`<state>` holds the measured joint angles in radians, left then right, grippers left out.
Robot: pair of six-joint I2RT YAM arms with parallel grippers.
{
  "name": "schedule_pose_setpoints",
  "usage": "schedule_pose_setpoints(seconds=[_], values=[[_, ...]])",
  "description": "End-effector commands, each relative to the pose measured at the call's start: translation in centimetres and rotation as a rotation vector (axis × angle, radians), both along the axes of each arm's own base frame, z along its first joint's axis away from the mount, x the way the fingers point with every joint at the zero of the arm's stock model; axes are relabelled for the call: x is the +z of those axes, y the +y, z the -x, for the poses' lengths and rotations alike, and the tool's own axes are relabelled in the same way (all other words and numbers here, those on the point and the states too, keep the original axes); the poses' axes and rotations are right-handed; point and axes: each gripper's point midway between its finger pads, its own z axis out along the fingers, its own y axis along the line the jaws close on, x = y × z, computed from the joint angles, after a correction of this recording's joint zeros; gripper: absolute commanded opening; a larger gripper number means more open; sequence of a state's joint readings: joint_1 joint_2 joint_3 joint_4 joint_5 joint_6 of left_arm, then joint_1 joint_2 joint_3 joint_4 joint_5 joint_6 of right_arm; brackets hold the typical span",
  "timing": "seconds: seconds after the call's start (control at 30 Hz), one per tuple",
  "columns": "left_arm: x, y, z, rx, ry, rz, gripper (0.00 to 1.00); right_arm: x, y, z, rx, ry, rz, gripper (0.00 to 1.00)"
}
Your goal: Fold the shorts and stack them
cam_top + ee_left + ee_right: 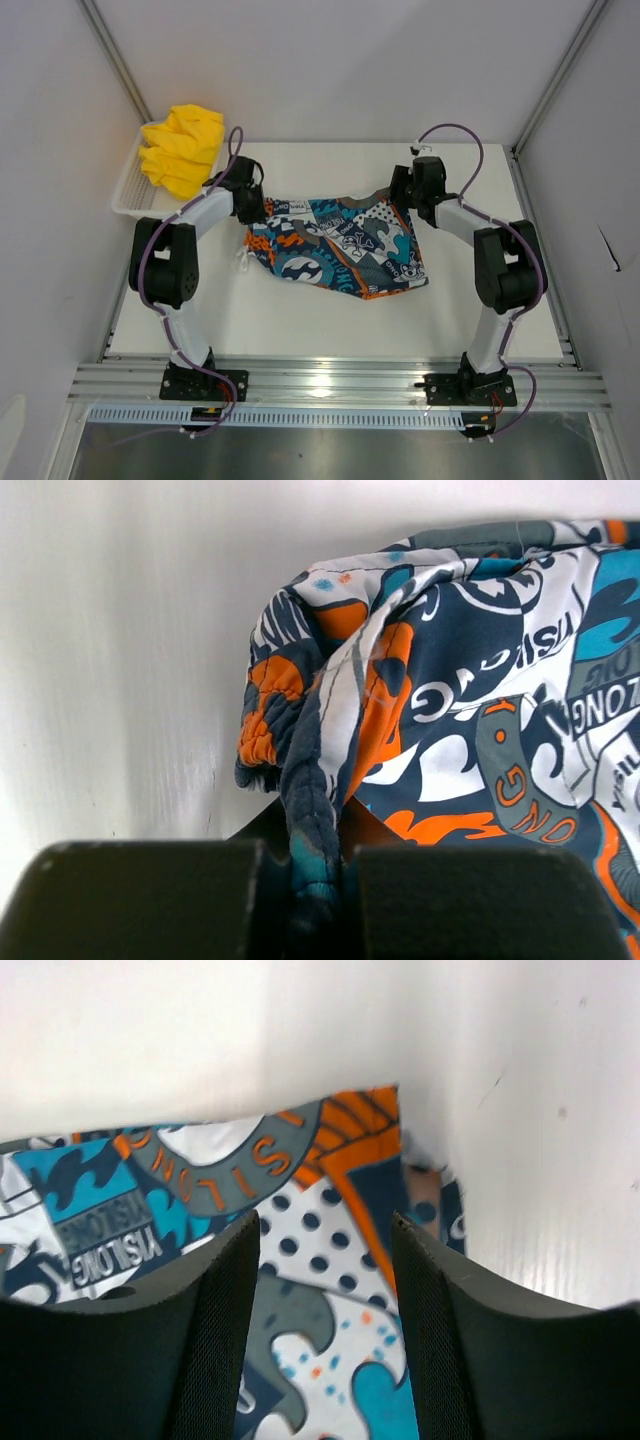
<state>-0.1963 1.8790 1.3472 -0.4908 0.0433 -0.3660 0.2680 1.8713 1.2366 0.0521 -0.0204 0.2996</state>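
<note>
**A:** Where's the cloth?

**B:** The small blue, orange, black and white printed shorts lie spread mid-tabletop, between the two arms. Their far edge runs from one end effector to the other. The bright yellow shorts sit bunched in the white plastic mesh basket, far left.

**A:** End effectors?

**B:** The left end effector is pressed together on a gathered ridge of the printed shorts at their far left corner. The right end effector stands spread over the far right corner. Cloth lies flat under the gap, nothing pinched.

**A:** How will it handle?

**B:** My read: light, thin, fully limp. It has no stiffness, so it drapes from wherever it's pinched. The weave looks smooth and may slip out of a shallow pinch. Not fragile, so a firm squeeze is fine.

**A:** Where to grab?

**B:** Corners on the seamed edge, where the fabric is thicker and less likely to slip. The left pinch already sits on a gathered seam, which is good. The right should take the matching far right corner, deep over the edge. Two pinch points would then keep that edge taut, while a mid-panel grab would just bunch it.

**A:** And the yellow pair?

**B:** It's a bulkier heap with no edge I can pick out, so it likely needs spreading first.
</note>
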Motion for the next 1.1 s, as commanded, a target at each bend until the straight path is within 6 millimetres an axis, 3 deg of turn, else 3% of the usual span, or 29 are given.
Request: schedule_pose_setpoints(seconds=[0.0,0.03,0.07,0.37,0.53,0.57,0.7,0.83,1.0,1.07], values=[[3.4,-0.3,-1.9,0.002,-0.091,0.002,0.00,0.9,-0.5,-2.8,0.029,-0.066,0.056,0.57],[3.6,-0.4,-2.1,-0.001,-0.099,0.005,0.00,1.4,-0.5,-3.6,0.030,-0.079,0.060,0.57],[3.6,-0.4,-2.3,-0.003,-0.099,0.005,0.00,0.4,-0.5,-3.9,0.042,-0.067,0.069,0.57],[3.4,-0.6,-3.1,-0.016,-0.103,-0.001,0.00,-0.9,-0.2,-7.0,0.048,-0.066,0.063,0.51],[3.2,-0.7,-3.4,-0.022,-0.098,-0.003,0.00,-1.5,-1.0,-7.9,0.026,-0.061,0.062,0.22],[3.4,-0.7,-3.6,-0.024,-0.103,-0.004,0.00,-1.6,-1.2,-8.1,0.017,-0.060,0.065,0.12],[3.2,-0.4,-3.7,-0.019,-0.094,-0.022,0.00,-1.3,-2.7,-9.4,-0.043,-0.061,0.075,0.00],[3.2,-0.4,-3.9,-0.019,-0.096,-0.025,0.00,-1.2,-3.9,-10.5,-0.081,-0.064,0.084,0.00],[3.1,-0.5,-4.3,-0.018,-0.095,-0.028,0.00,-1.1,-3.9,-11.1,-0.082,-0.071,0.087,0.10],[2.9,-0.6,-4.2,-0.019,-0.090,-0.028,0.00,-0.3,-4.0,-11.4,-0.093,-0.088,0.088,0.47]])
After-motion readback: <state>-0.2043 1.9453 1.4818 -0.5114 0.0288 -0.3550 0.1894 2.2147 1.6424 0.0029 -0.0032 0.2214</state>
